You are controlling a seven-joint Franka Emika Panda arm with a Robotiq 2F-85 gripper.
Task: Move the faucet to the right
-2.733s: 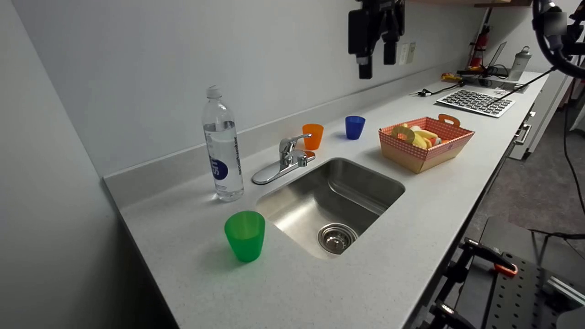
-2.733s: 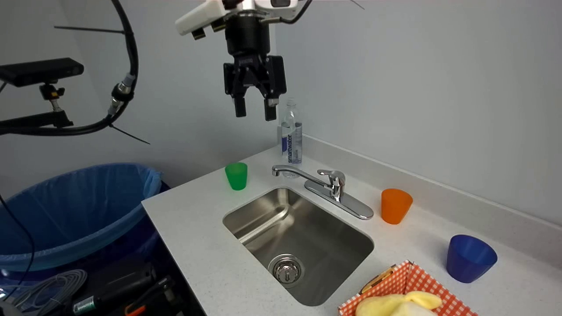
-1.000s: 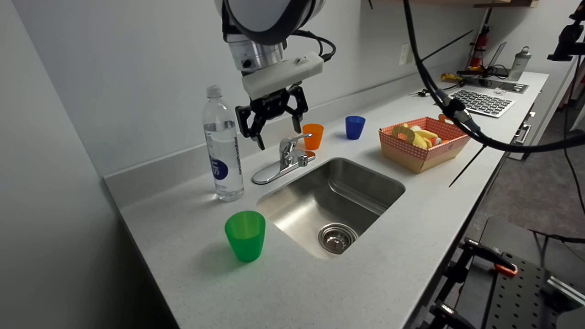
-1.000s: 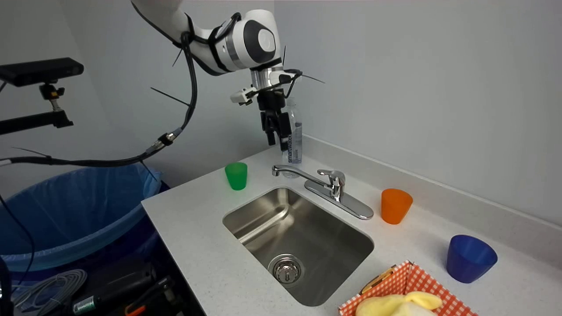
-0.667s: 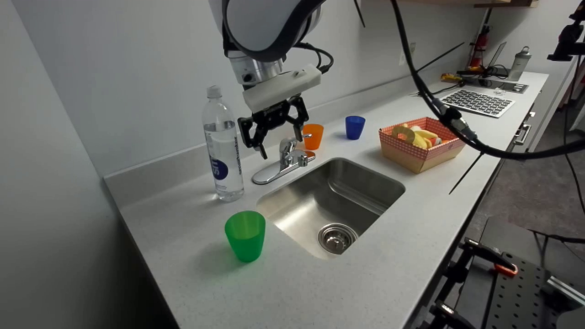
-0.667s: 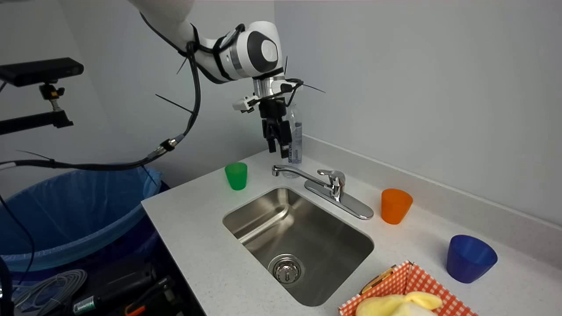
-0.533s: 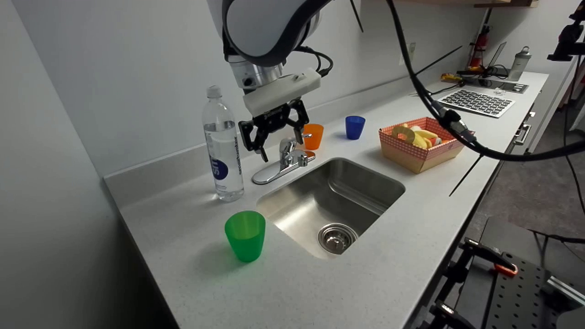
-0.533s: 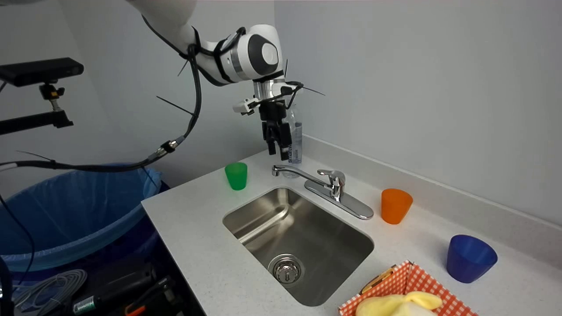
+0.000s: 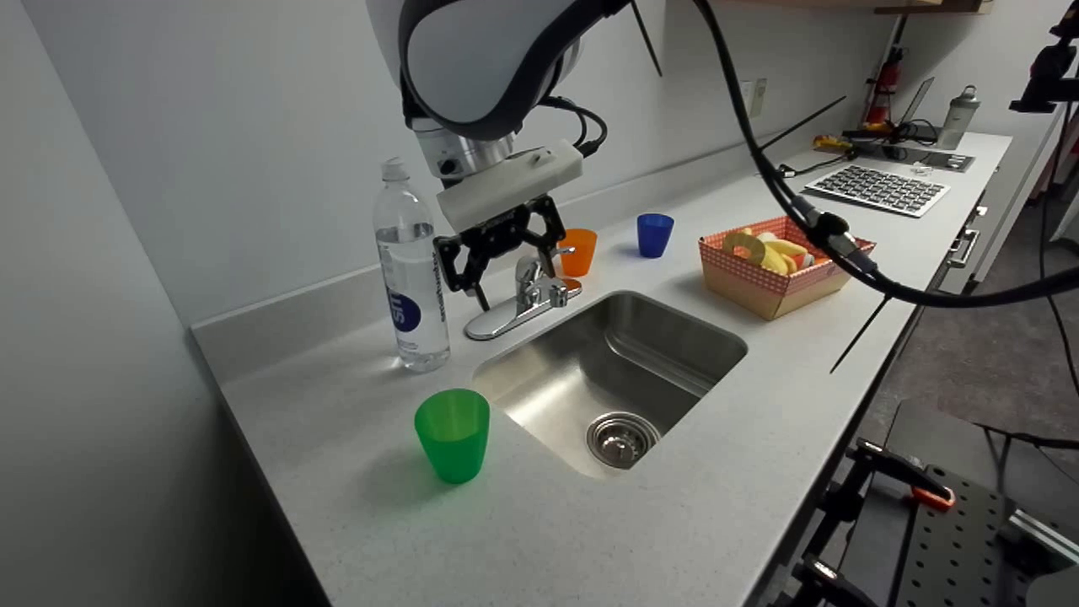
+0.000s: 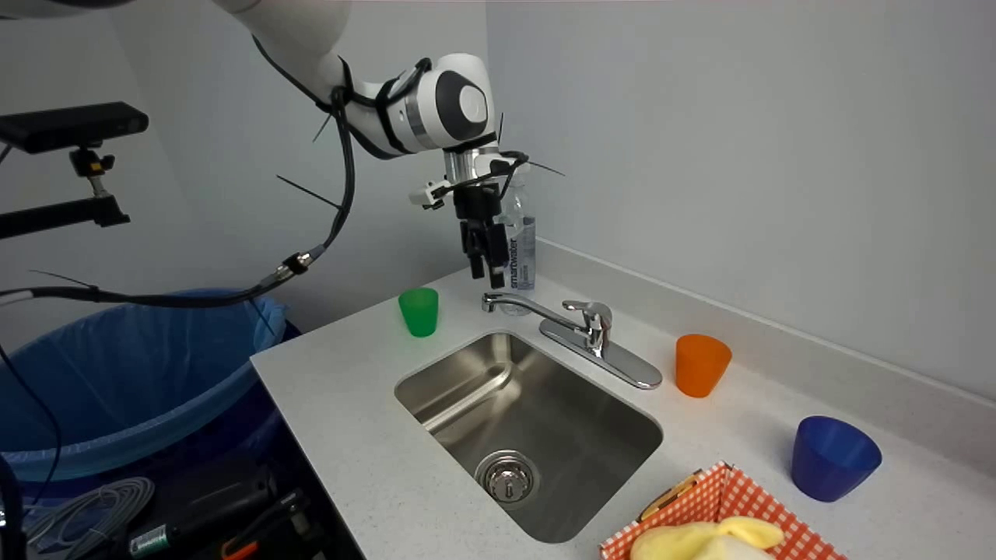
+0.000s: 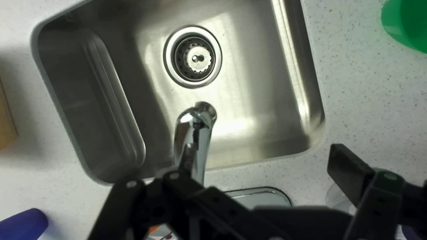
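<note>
The chrome faucet (image 9: 528,295) stands behind the sink. In an exterior view its spout (image 10: 537,309) points toward the bottle side and its lever handle (image 10: 580,306) is upright at the base. In the wrist view the spout (image 11: 205,136) reaches over the sink beside one finger; part of the base shows, the rest is hidden by the gripper. My gripper (image 9: 515,287) is open and empty, pointing down, and also shows above the spout in an exterior view (image 10: 487,278). In the wrist view its fingers (image 11: 263,160) are wide apart. I cannot tell whether a finger touches the faucet.
A clear water bottle (image 9: 410,287) stands close beside the gripper. A green cup (image 9: 453,438) is near the sink (image 9: 582,371). An orange cup (image 10: 702,365), a blue cup (image 10: 834,459) and a checked basket (image 10: 724,482) stand on the far side. A wall runs behind the faucet.
The arm has swung in from higher up and come down over the faucet spout, most recently lowering a little more. The gripper stays open. The faucet has not moved.
</note>
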